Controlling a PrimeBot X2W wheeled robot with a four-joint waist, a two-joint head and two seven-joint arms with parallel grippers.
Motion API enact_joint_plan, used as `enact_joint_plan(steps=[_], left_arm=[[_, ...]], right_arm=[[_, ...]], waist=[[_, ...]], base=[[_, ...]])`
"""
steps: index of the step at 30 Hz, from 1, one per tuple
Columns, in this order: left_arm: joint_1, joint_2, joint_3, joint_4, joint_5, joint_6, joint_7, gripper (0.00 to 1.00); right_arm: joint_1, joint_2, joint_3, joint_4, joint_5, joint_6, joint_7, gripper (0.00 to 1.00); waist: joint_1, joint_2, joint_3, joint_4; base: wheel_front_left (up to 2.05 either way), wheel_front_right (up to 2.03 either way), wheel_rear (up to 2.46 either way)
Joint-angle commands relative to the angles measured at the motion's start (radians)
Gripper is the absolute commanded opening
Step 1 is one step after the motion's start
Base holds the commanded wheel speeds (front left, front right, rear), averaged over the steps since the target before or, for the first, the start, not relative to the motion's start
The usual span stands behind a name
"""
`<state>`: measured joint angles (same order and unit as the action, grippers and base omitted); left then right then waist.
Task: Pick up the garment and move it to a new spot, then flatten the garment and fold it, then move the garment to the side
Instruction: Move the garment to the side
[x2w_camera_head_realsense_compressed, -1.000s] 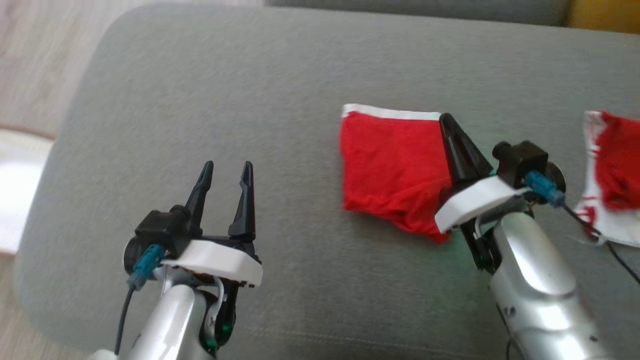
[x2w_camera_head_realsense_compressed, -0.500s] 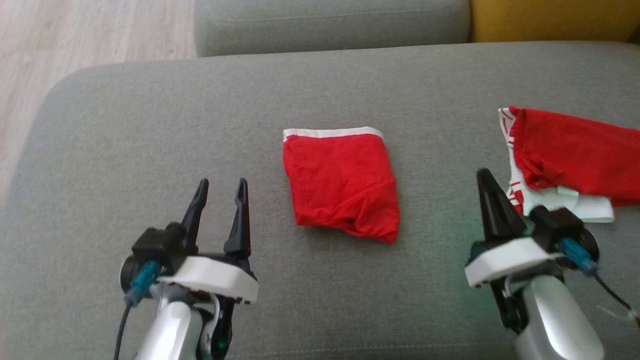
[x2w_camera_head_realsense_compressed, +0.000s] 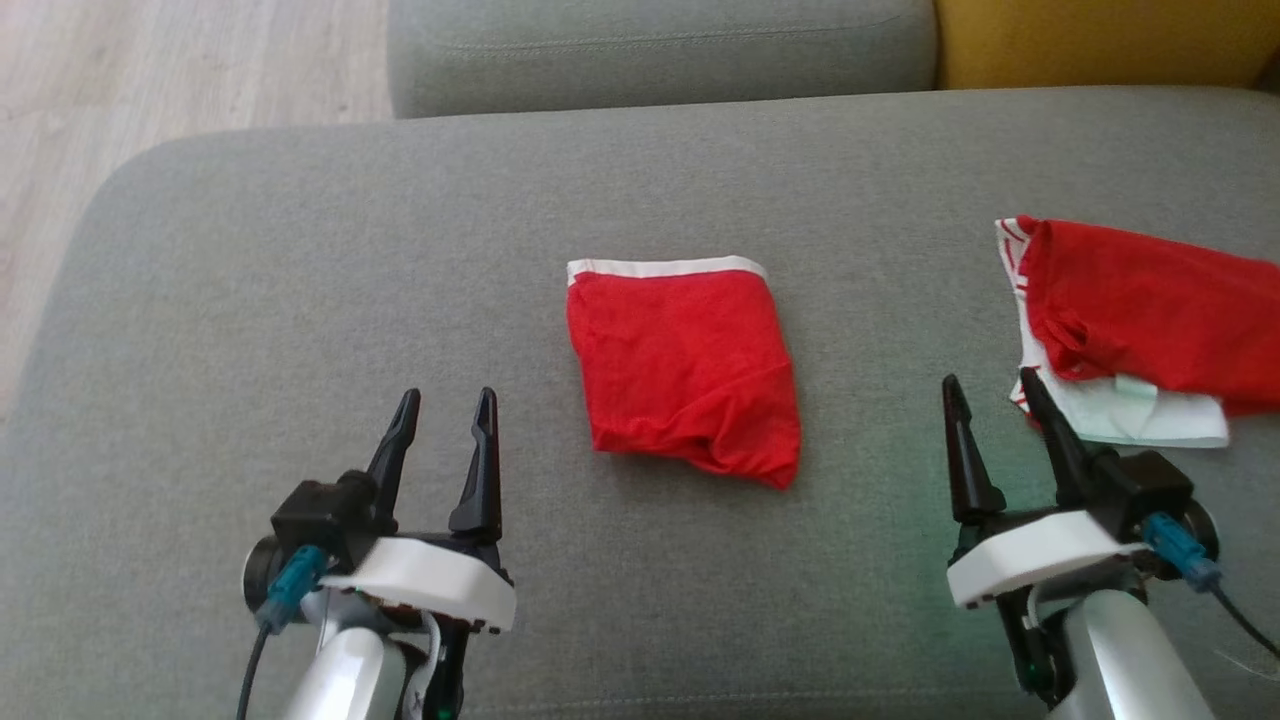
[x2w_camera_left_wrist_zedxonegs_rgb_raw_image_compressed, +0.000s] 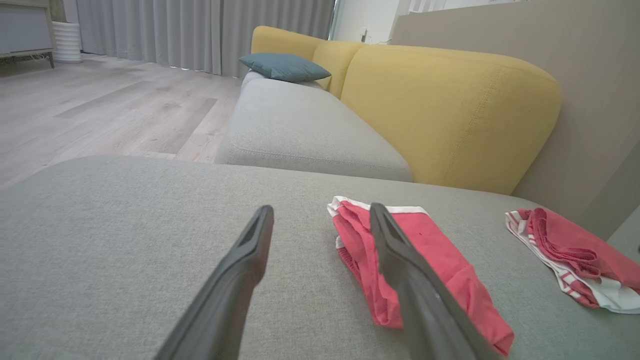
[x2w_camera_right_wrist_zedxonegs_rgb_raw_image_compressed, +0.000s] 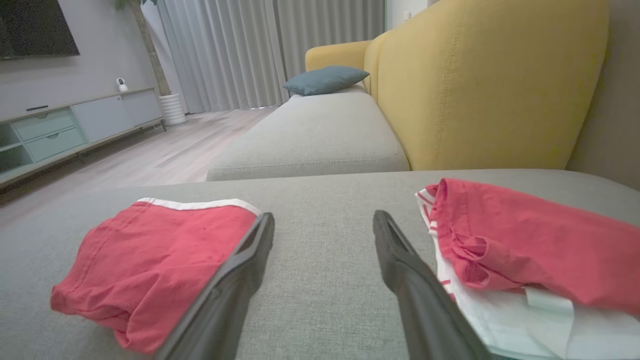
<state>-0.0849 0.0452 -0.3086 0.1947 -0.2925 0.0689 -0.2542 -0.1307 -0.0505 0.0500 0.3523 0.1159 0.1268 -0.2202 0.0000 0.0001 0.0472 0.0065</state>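
Head view: left end effector (x2w_camera_head_realsense_compressed: 448, 394) and right end effector (x2w_camera_head_realsense_compressed: 988, 378) stand open; best pinch the crumpled garment (x2w_camera_head_realsense_compressed: 1150, 300) low at its near edge, through all layers.

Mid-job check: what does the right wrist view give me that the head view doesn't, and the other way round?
Right wrist view adds the room: grey curtains, a blue-grey cushion and a pale low cabinet. Head view adds the open left gripper and the top-down layout: the folded red garment with a white waistband lies mid-seat, apart from both grippers. Shared: that garment, the red and white striped garment beside the open right gripper, the grey fabric seat and the wood floor.
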Motion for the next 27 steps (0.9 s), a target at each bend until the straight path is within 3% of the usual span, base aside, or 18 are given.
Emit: enact_joint_plan(steps=[1,9,12,20,27], left_arm=[[-0.048,0.005,0.034,-0.038,0.004,-0.004,-0.008,1.0],[-0.079,0.005,0.016,-0.038,-0.003,-0.007,-0.008,1.0],[-0.092,0.005,0.008,-0.036,-0.008,-0.006,-0.008,1.0],[-0.122,0.005,-0.013,-0.028,-0.021,-0.004,-0.008,1.0],[-0.131,0.005,-0.009,-0.028,-0.025,0.0,-0.008,1.0]], right_arm=[[-0.026,0.0,0.027,-0.038,0.012,0.004,0.008,1.0],[-0.094,0.0,0.11,0.013,0.119,0.004,0.15,1.0],[-0.137,0.0,0.123,0.056,0.216,0.004,0.197,1.0],[-0.262,0.0,0.105,0.234,0.309,0.004,0.241,1.0],[-0.341,0.0,0.117,0.374,0.316,0.004,0.273,1.0]], waist=[[0.0,-0.0001,0.008,0.01],[0.0,-0.0001,0.068,0.073],[0.0,-0.0001,0.094,0.102],[0.0,-0.0001,0.147,0.178],[0.0,-0.0001,0.165,0.211]], base=[[0.0,0.0,0.0],[0.0,0.0,0.0],[0.0,0.0,0.0],[0.0,0.0,0.0],[0.0,0.0,0.0]])
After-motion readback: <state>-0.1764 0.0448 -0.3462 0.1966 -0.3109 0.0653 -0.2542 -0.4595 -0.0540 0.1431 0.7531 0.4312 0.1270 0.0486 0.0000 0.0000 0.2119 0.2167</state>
